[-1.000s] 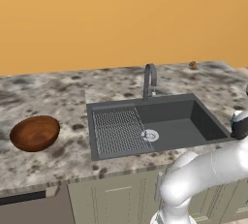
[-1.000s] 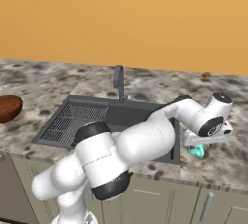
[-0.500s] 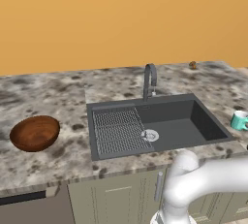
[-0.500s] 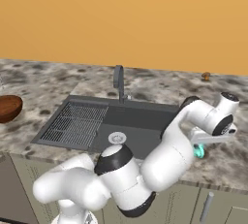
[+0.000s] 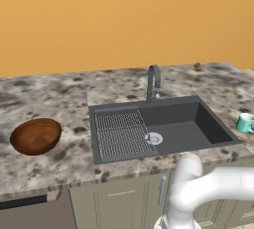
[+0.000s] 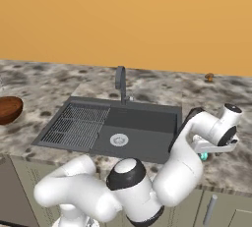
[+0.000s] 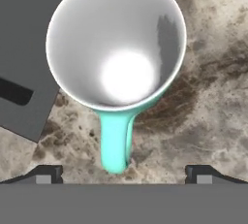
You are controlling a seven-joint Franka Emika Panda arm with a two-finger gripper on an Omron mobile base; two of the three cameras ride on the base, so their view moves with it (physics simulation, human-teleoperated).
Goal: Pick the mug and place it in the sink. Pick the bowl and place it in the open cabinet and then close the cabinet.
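A speckled stone worktop (image 5: 59, 94) is seen running below a plain orange wall (image 5: 124, 20), with pale cabinet fronts (image 5: 119, 203) under its front edge. A dark grey sink (image 5: 158, 126) is set into the middle of the worktop, its ribbed grid on the left half, a round silver drain (image 5: 153, 138) beside the grid, and a grey arched faucet (image 5: 153, 82) at its back edge.

A reddish-brown wooden bowl (image 5: 35, 135) is placed on the worktop near its left edge, well apart from the sink. In the right base view the same bowl (image 6: 9, 109) is cut by the left border of the picture.

A teal mug (image 5: 245, 123) with a white inside is stood upright on the worktop just beside the right edge of the sink, close to the front right corner of the basin. From the hand view the mug (image 7: 116, 43) is looked into from straight above, with its handle (image 7: 115, 143) pointed toward the gripper (image 7: 124, 174). The claw is spread wide, one fingertip at either side of the handle, and nothing is held between them. In the right base view the hand is hung over the mug, of which a teal sliver (image 6: 203, 156) is shown beneath it.

A small brown object (image 5: 197, 66) is set near the back right corner of the worktop; what it is cannot be told.
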